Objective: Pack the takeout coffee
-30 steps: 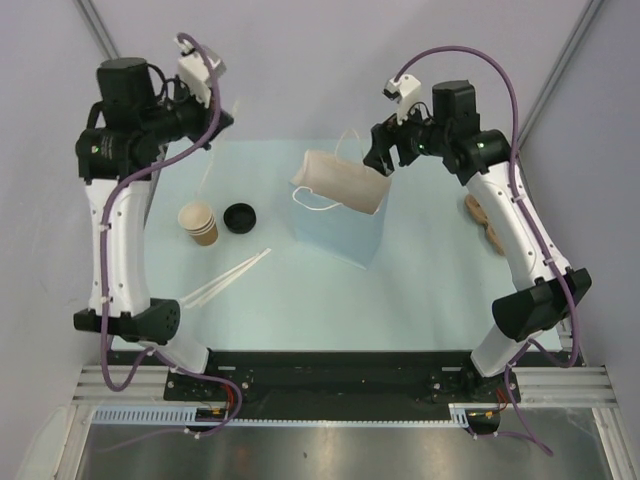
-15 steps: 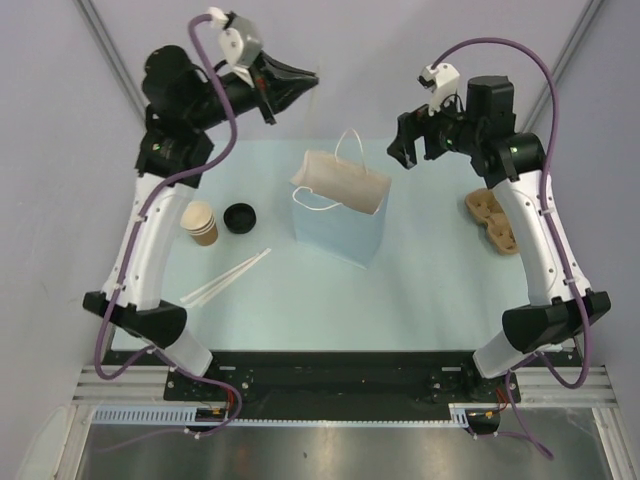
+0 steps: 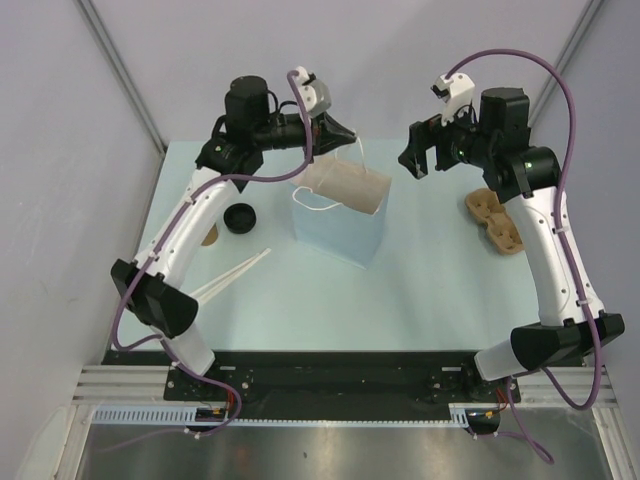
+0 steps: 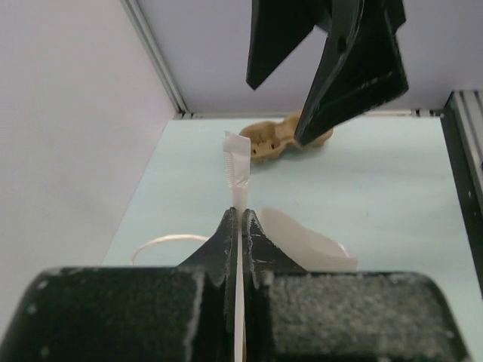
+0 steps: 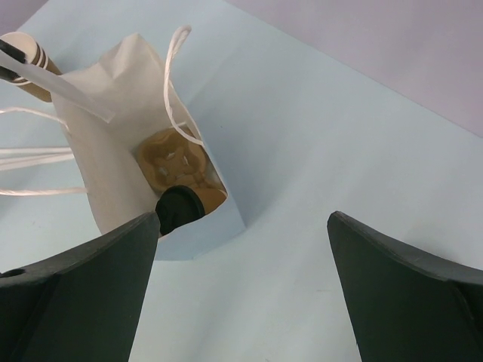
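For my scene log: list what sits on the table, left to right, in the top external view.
Black lid → paper bag → brown cup carrier.

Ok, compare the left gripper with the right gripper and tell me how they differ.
The left gripper has its jaws shut on a paper-wrapped straw; the right gripper has its jaws wide apart and holds nothing. The left gripper is at the open top of the paper bag; the right gripper is off to the bag's right side. Both are black and raised above the table.
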